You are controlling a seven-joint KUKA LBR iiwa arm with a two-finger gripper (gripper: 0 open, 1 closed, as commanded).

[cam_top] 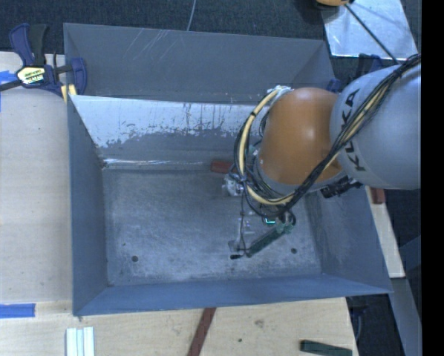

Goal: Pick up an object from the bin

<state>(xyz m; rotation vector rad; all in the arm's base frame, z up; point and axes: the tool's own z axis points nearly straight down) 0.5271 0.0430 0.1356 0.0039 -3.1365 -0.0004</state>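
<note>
- Camera view, progress: the pick is judged unfinished. A slim dark-green stick [272,236] lies slantwise on the floor of the bin [85,199], right of centre and near the front wall. Nothing is seen lifted clear.
- Camera view, other contents: a small red-brown thing [220,167] lies against the back wall, partly hidden by the arm [378,136].
- Camera view, pose: the arm enters from the right, its orange cover [300,136] above the bin's right half and its wrist pointing down. The tool [240,249] is low, at the stick's lower left end, touching it or just beside it.
- Camera view, tool state: wide or narrow cannot be told, nor whether the stick is gripped.
- Left to do, as judged: secure the stick and raise it out.
</note>
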